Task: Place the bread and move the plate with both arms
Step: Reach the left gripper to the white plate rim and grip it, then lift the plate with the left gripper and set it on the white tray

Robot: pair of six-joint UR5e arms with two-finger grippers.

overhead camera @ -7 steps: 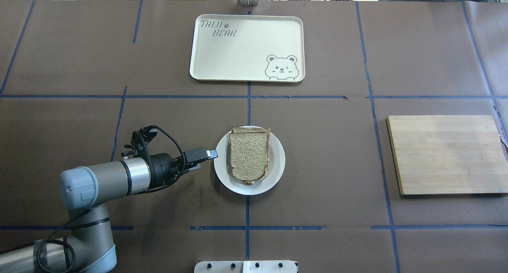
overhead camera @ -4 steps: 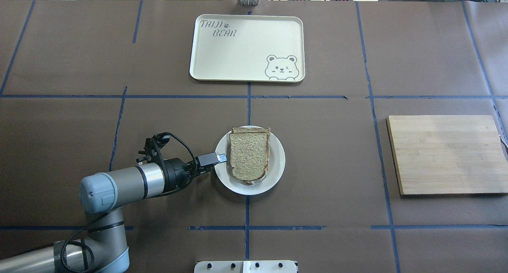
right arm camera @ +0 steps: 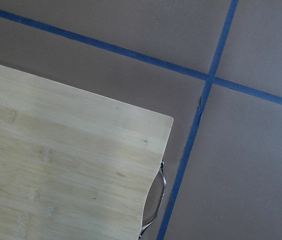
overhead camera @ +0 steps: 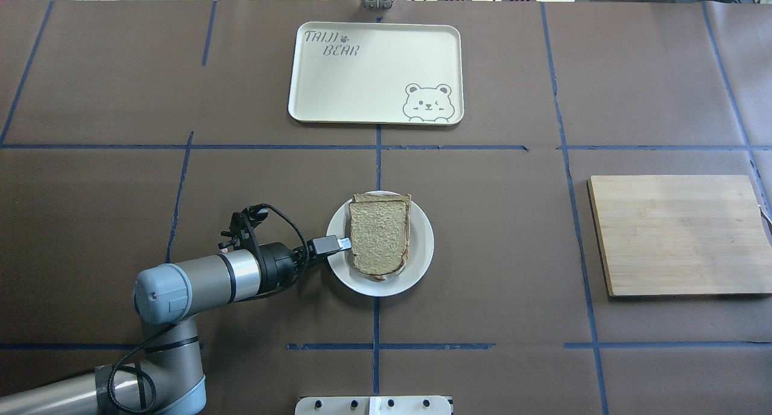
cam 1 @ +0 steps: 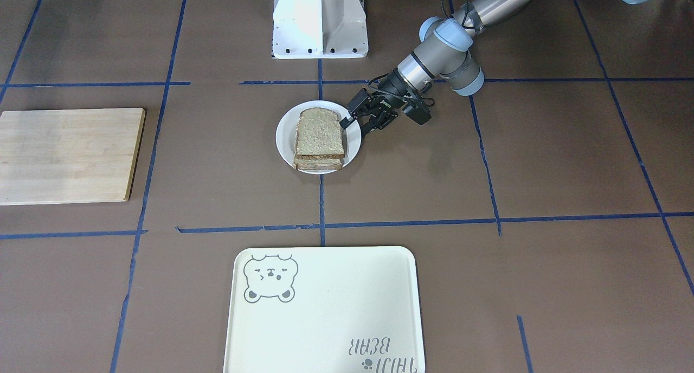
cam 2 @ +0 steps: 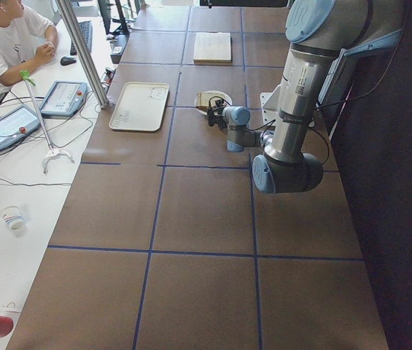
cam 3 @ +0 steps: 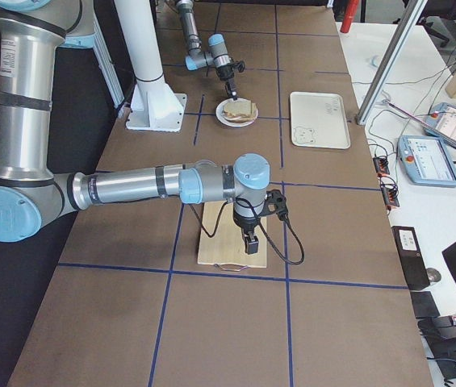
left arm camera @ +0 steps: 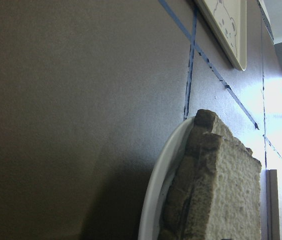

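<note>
At centre of the counter [overhead camera: 482, 222], seen from overhead: plate [overhead camera: 422, 246], lying flat on a blue tape line. On it, bread [overhead camera: 378, 237], speckled face up, rounded top toward 6 o'clock, stacked on a second slice [overhead camera: 381, 196] that peeks out at 12 and 3 o'clock. Reaching in low and slanting down from 8 o'clock: left arm [overhead camera: 199, 279], with the left claw [cam 1: 352, 129] at the plate's 9 o'clock. Jaws apart, straddling the rim: one finger above the plate with its tip just beside the bread's crust, the other lower and outside the rim. Nothing gripped. Cannot tell whether the upper tip touches the crust. From the left wrist, only the rim and the crusts of both slices close up, no fingers. Well apart at 12 o'clock, tray [overhead camera: 374, 71] with a bear drawing. Well apart at 3 o'clock, board [overhead camera: 675, 234]. By the board's handle end, pointing straight down: right claw [cam 3: 249, 244], seen only from the side. Cannot tell how far open. Holding nothing.
</note>
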